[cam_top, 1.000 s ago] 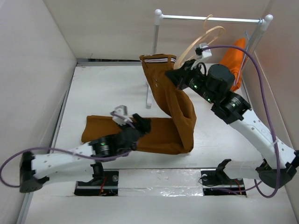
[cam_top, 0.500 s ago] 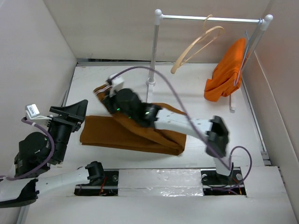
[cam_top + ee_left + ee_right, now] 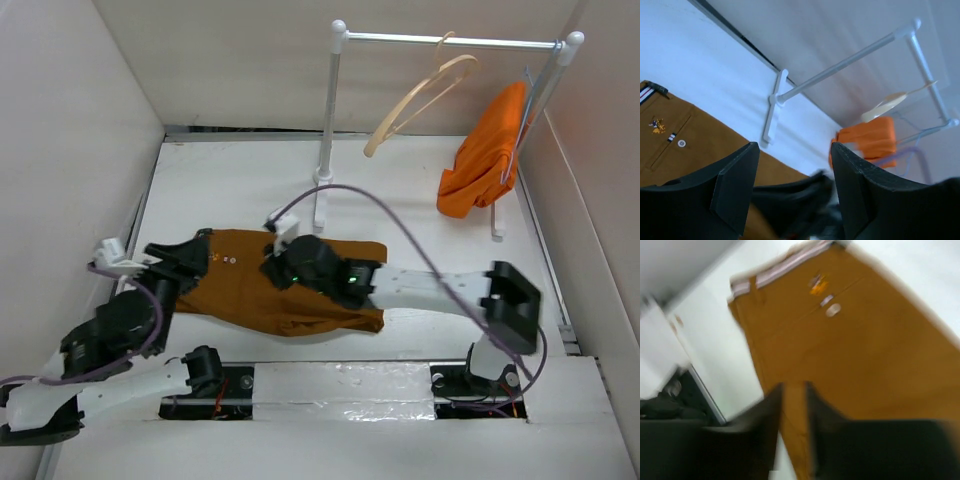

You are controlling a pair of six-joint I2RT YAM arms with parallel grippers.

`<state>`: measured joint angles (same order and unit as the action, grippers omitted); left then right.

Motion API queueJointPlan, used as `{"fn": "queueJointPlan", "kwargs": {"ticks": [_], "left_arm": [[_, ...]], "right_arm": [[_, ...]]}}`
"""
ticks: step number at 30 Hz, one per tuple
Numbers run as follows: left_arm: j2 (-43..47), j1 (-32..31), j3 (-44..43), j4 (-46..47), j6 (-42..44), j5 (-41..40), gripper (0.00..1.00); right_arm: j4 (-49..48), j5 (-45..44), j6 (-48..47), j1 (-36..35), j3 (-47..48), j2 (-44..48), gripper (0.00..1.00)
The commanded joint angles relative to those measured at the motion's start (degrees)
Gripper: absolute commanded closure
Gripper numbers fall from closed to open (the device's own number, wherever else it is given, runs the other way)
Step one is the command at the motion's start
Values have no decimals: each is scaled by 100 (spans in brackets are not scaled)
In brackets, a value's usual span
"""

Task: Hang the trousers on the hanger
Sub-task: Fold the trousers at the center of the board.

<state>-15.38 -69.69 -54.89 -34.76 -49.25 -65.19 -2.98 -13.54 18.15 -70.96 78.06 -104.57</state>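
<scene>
The left gripper point(image 3: 794, 155) has its jaws part open with nothing between them. Through the gap you see the other gripper and the brown trousers. It hovers at the left end of the trousers point(image 3: 235, 285), where the striped waistband point(image 3: 647, 92) and a pale button point(image 3: 682, 143) show just past one finger. The right gripper point(image 3: 793, 390) has its jaws only a narrow slot apart, pointed down at the brown cloth. The wrist view is badly blurred, so I cannot tell whether the fingertips touch the fabric, but nothing looks pinched between them. That arm reaches in from the right and sits over the middle of the trousers, close to the left gripper. The trousers lie flat on the table in front of the rack's left post, with the waistband at the left and the legs running right. The hanger point(image 3: 420, 95) hangs by its hook from the rack's top rail (tilted, one arm dipping left), well apart from the trousers. An orange garment point(image 3: 485, 160) hangs beside it at the right end of the rail.
</scene>
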Motion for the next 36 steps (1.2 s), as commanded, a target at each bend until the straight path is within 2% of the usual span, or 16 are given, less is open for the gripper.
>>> {"fn": "queueJointPlan", "kwargs": {"ticks": [1,3,4,5,9,12,19,23,26,29,30,32,33,34,35,36], "left_arm": [[-702,-27,591,47,-673,67,43],[-1323,-27,978,836,-577,443,42],[-1554,-27,1076,840,-576,541,43],[-1800,-27,1182,1188,-620,655,42],[-3195,25,1525,2253,-463,1515,42],[-3969,26,1622,2825,-392,1859,42],[-5124,474,2087,4055,-392,3222,45],[-5204,474,2342,4337,-374,3372,50],[-5081,474,2431,4303,-383,3267,57],[-4835,474,2387,4355,-182,3153,68],[-4713,474,2352,4364,10,3100,75],[-4606,474,2150,4364,292,3039,81],[-4536,474,2054,4347,450,3012,85],[-4510,544,1827,4312,765,3012,87],[-4492,623,1694,4224,925,3003,89],[-4466,623,1579,4197,1100,3012,93]], "right_arm": [[-985,-447,21,223,-1009,1490,87],[-818,-596,223,450,-2507,2325,100],[-818,-658,285,451,-2515,2580,100],[-870,-667,381,643,-3229,2817,100],[-1037,-290,873,1022,-4654,3889,100],[-1117,-324,1101,1023,-5430,4120,100],[-1767,-254,2104,1023,-6619,4059,100],[-814,-473,2026,970,-6428,4646,100],[110,-930,1649,970,-5902,5665,91],[761,-1203,841,1232,-5295,6545,60],[851,-1230,639,1555,-4779,6659,44],[931,-1195,-11,1987,-4214,6679,36],[922,-1116,-187,2233,-3620,6591,49],[922,-759,-476,2749,-3301,6321,78],[844,-555,-592,2989,-2984,6153,99],[756,-362,-689,3218,-2694,5977,100]]}}
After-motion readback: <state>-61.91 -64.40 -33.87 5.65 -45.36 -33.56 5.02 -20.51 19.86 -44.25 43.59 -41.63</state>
